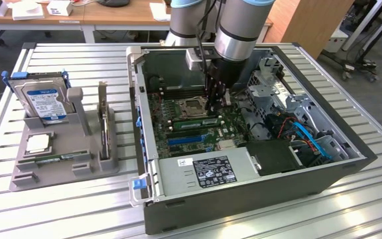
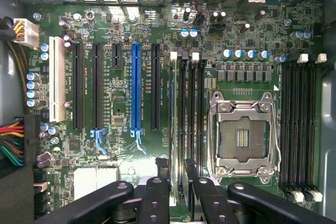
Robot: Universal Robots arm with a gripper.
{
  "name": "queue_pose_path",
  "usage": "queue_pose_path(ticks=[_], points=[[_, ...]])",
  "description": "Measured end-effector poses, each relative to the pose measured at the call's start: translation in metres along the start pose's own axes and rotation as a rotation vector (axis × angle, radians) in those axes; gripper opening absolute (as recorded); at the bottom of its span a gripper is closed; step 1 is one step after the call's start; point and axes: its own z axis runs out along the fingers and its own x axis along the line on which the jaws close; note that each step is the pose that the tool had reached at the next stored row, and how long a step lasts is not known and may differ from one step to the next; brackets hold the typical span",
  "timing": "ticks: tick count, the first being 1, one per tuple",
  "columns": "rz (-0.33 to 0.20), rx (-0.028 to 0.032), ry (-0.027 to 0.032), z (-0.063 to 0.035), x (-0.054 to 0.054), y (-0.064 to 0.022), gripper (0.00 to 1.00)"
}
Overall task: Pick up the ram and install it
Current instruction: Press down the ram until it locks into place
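The ram (image 1: 194, 121) is a thin green stick standing on edge in a memory slot beside the empty CPU socket (image 1: 192, 104), inside the open computer case. My gripper (image 1: 214, 107) hangs straight down over it from the arm. In the wrist view the ram (image 2: 180, 129) shows edge-on as a pale green line running along the slot. My gripper (image 2: 177, 192) straddles one end of it, one black finger (image 2: 157, 198) on each side. The jaws stand apart, wider than the stick. I cannot tell whether a pad touches it.
The case wall (image 1: 244, 199) surrounds the motherboard; cables and drive cages crowd the exterior view's right. On the slatted table at the exterior view's left, a grey holder (image 1: 45, 174) carries a hard drive (image 1: 44, 102), an upright expansion card (image 1: 103, 119) and another green stick (image 1: 59, 158).
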Motion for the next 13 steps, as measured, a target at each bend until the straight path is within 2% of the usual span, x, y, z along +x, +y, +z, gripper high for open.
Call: queue_pose_path(ticks=[10, 11, 13], points=[[0.0, 0.0, 0.0, 0.0, 0.0, 0.0, 0.24], [0.0, 0.0, 0.0, 0.0, 0.0, 0.0, 0.23], [0.0, 0.0, 0.0, 0.0, 0.0, 0.0, 0.1]])
